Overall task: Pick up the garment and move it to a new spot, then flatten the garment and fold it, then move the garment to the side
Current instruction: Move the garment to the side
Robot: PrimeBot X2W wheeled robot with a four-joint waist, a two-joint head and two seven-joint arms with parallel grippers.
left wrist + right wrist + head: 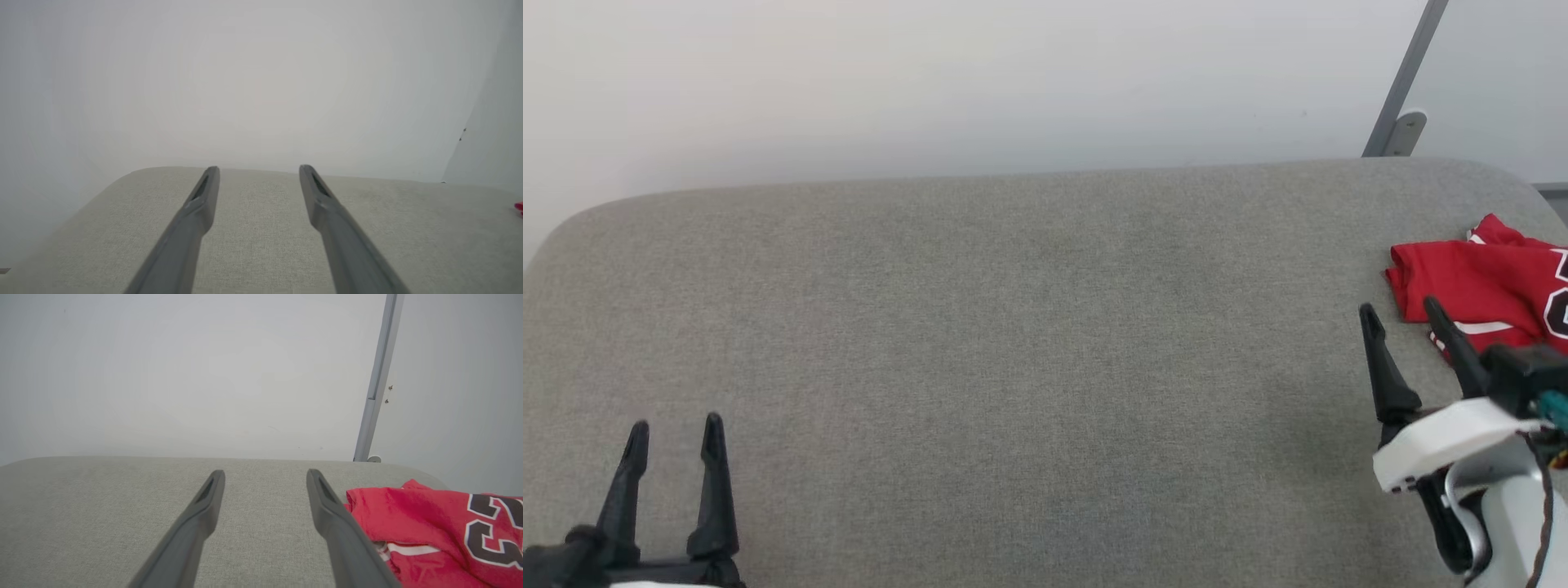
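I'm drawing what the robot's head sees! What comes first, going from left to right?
In order: left pincer → bare table top → right pincer → shirt, at the right edge.

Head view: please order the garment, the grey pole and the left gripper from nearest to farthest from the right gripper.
1. garment, just right of the right gripper.
2. grey pole, beyond the far edge, upper right.
3. left gripper, far across, lower left.
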